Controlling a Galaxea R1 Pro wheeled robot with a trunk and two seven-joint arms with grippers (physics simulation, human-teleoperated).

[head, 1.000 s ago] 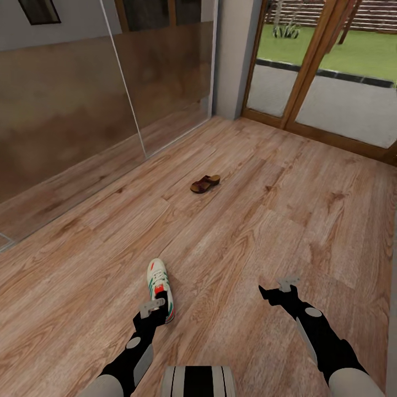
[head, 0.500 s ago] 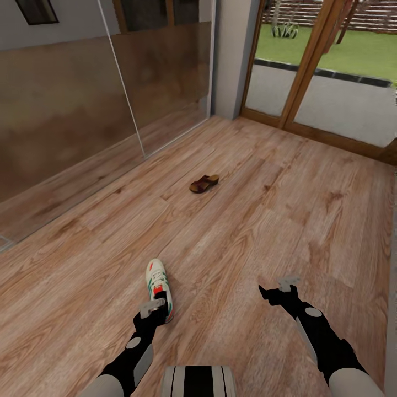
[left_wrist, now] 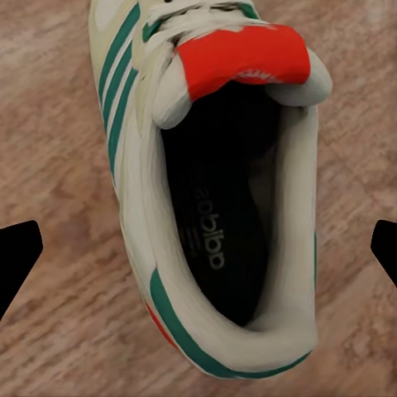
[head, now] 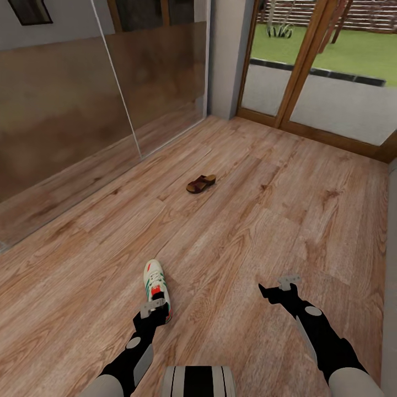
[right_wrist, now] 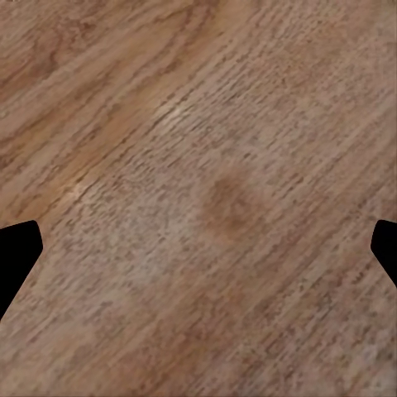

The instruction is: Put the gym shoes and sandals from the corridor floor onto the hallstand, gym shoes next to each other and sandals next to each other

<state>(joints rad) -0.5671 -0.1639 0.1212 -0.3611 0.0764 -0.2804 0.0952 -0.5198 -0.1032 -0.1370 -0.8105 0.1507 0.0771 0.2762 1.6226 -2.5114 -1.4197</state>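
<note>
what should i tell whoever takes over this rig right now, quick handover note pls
Left tool: open, empty, fingers spread either side of the gym shoe, above its heel opening; not gripped yet.
Right tool: open, empty, over bare corridor floor.
Things: one gym shoe on the floor at the left tool; one sandal lies further ahead on the floor, towards the glass doors.
Done: nothing placed as far as these views tell.
Left: close on this shoe, carry it to the hallstand, fetch the sandal, then find the other shoe and sandal and pair them up.
</note>
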